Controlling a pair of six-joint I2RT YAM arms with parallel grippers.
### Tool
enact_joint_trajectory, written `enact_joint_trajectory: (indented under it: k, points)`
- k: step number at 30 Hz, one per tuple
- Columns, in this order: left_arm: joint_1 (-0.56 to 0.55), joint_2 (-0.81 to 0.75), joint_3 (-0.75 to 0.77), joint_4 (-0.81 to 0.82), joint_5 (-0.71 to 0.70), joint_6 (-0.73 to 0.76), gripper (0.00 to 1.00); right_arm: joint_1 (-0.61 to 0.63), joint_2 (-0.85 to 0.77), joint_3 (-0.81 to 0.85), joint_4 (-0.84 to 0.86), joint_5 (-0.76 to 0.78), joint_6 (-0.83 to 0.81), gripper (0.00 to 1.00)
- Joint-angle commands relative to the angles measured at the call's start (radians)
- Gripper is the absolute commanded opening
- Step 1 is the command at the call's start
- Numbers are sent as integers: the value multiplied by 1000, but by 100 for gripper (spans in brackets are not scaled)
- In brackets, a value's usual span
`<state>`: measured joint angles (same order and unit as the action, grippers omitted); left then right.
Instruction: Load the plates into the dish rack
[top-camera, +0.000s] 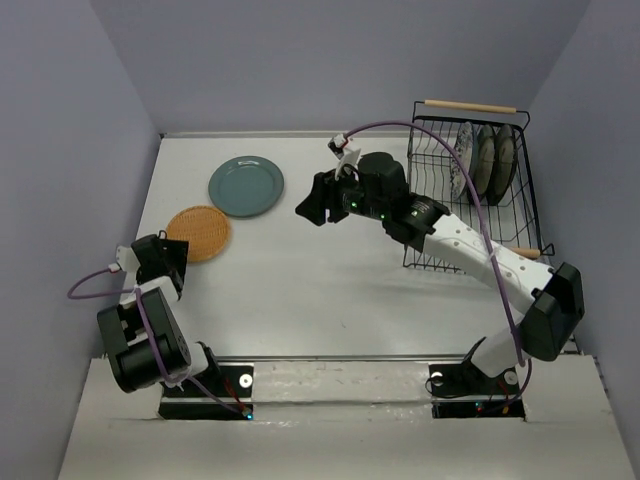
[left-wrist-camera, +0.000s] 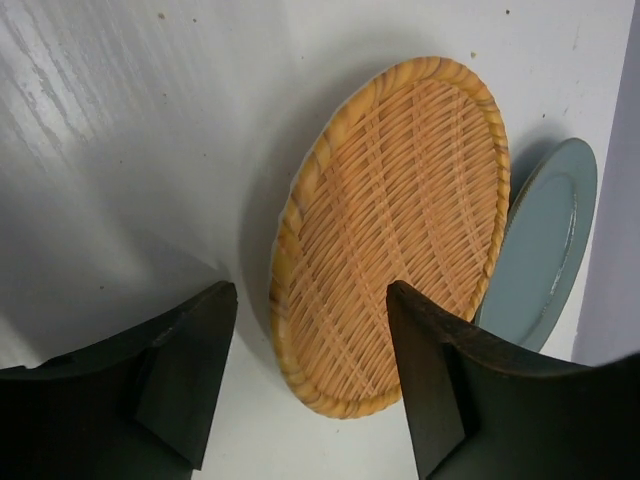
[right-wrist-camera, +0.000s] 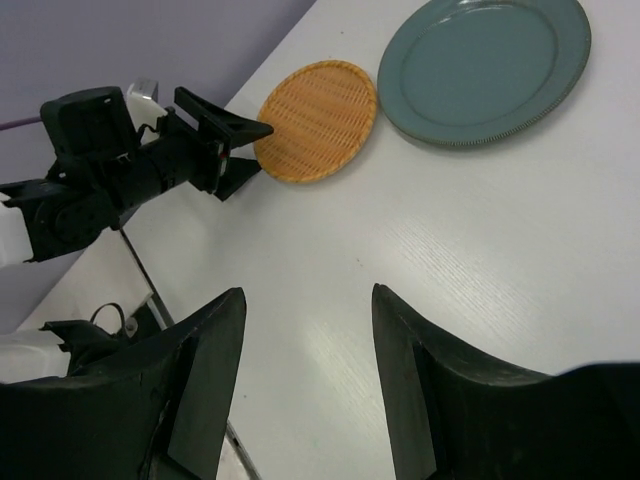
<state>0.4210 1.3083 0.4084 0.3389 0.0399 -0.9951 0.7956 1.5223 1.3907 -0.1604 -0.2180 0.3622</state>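
Since both wrist cams show the fingers clearly, I'm calling both ends open. L gripper (left-wrist-camera: 308, 310): jaws spread wide, nothing held. It's low over the table (top-camera: 330, 290) at near-left, pointed at the orange woven plate (left-wrist-camera: 390, 230). In the wrist view the plate's near rim shows in the gap betw the fingers; can't tell if either pad touches it. From the top cam the L gripper (top-camera: 172, 255) sits just beside that plate's near-left edge.

R gripper (right-wrist-camera: 308, 300): jaws partway apart, nothing betw them, only bare tabletop below. Top cam puts it mid-table, up off the surface, facing left toward the teal plate (top-camera: 246, 186).

Plates: the orange one (top-camera: 199, 233) lies flat at left. The teal one lies flat just beyond it to the right; rims very close, can't tell if touching.

The dish rack (top-camera: 530, 205) is at far right. 3 plates stand on edge in it side by side: the white/blue floral plate (top-camera: 464, 160) leftmost, then 2 striped-rim plates (top-camera: 497, 160). The rack's wooden handle (top-camera: 470, 105) shows at the far end. R forearm crosses its near-left corner.
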Motion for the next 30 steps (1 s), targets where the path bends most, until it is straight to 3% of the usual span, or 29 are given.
enact_joint_trajectory:
  k: [1,5,8,11,17,21,27,30]
  points:
    - [5,69,7,118,-6,-37,70,10,-51,-16,42,-6,-20,59]
    - [12,103,0,170,-12,-69,54,10,-50,-21,50,12,-22,59]
    - [28,105,0,189,-29,-65,24,10,-42,-16,58,8,-14,59]
    - [45,89,12,183,-20,-34,6,10,-36,-16,64,5,-11,59]
    - [48,-113,27,57,-11,36,5,10,4,11,67,-15,-2,62]
    - [50,-294,72,-110,14,134,6,10,29,39,53,-14,-3,76]
    - [-62,-510,108,-198,8,191,6,10,45,119,-28,6,-28,88]
    - [-116,-526,191,-253,11,239,6,-2,41,140,-60,34,-40,90]
